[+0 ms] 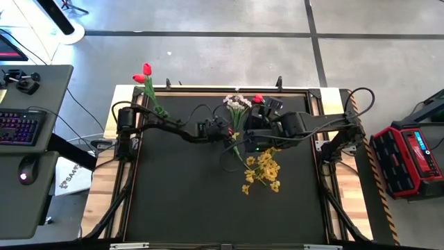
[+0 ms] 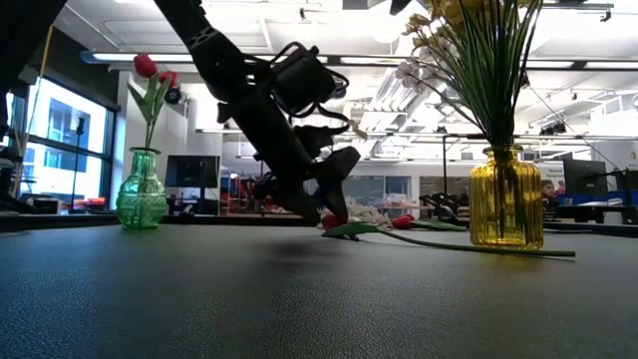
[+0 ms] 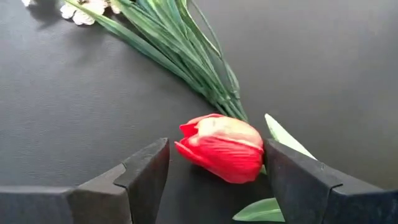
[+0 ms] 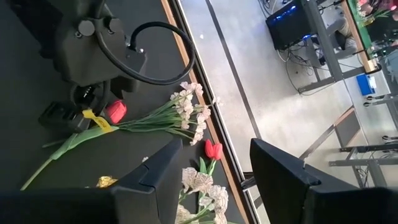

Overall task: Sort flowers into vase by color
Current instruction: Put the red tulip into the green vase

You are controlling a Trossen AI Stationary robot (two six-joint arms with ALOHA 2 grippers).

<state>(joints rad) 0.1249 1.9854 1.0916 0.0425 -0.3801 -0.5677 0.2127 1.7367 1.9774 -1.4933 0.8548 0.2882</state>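
Looking level across the surface (image 2: 299, 299), I see a dark, finely textured mat filling the foreground. On it the left gripper (image 3: 214, 171) is lowered to the mat, its fingers spread apart on either side of a red tulip (image 3: 224, 148) that lies flat; neither finger visibly touches the bloom, so I read this gripper as open and holding nothing. Just beyond the tulip lies a whitish spray (image 3: 84, 11), its green stems running toward the tulip head.

To one side in the low view stands a yellow glass vase (image 2: 506, 199) holding yellow sprays (image 2: 469, 40), with the tulip's long stem lying on the mat in front of it. In the high view the same yellow sprays (image 1: 262, 170) show near the middle of the mat. Farther off, at the far left corner, a green glass vase (image 2: 141, 189) holds two red tulips (image 2: 147, 66).

The right gripper (image 4: 214, 177) is raised above the mat beside the left arm; its fingers stand apart with nothing between them.

Around the mat I see a light wooden border (image 1: 104, 180). Left of the surface is a desk with a keyboard (image 1: 17, 127) and mouse (image 1: 25, 175); right of it is a red case (image 1: 411, 160). Beyond the surface is a workshop room with ceiling strip lights (image 2: 199, 58), windows and monitors.
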